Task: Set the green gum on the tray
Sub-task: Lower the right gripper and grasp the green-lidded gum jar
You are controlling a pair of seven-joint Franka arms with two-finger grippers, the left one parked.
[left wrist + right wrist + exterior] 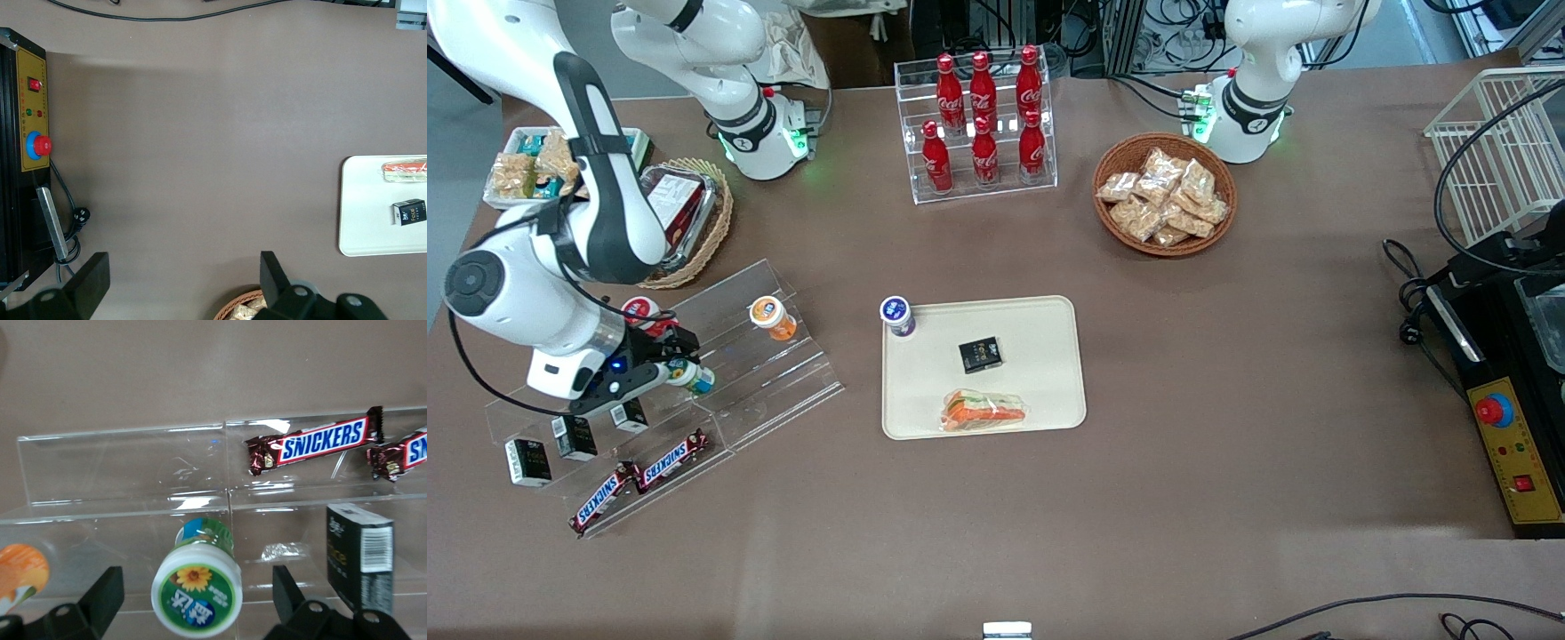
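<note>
While the hand (pixel 669 373) sits low over the clear stepped display (pixel 774 382) at the working arm's end of the brown worktop (pixel 1227 498), its fingers are spread, one each side of the green gum (pixel 691 376), not visibly clamping it. Gum rests on a step, lid toward the wrist camera (pixel 197 593). Snickers bars (pixel 313 445) lie one step lower, nearer the front camera; a black box (pixel 360 557) stands beside the hand. The tray (pixel 1049 400) is well apart mid-worktop, carrying a purple-lidded bottle (pixel 897 316), a black packet (pixel 980 354) and a sandwich (pixel 985 411). Cables (pixel 1414 302) and a control box (pixel 1516 444) sit at the parked arm's end.
</note>
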